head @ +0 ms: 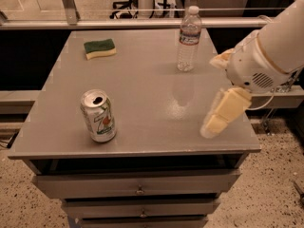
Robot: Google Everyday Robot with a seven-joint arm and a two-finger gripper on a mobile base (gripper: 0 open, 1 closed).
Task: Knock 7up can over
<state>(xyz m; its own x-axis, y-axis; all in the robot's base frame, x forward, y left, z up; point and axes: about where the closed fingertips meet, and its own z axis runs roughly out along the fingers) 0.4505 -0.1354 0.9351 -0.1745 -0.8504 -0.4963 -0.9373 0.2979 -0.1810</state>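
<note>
The 7up can point(99, 116) stands upright on the grey table point(142, 84), near the front left, its pull-tab top open. My gripper point(213, 95) hangs over the table's right side, well to the right of the can and apart from it. Its two cream fingers point(223, 112) are spread wide with nothing between them. The white arm reaches in from the upper right.
A clear plastic water bottle point(188, 39) stands at the back right of the table, just behind my gripper. A green and yellow sponge point(99, 48) lies at the back left. Drawers point(137, 184) sit under the tabletop. A rail runs behind the table.
</note>
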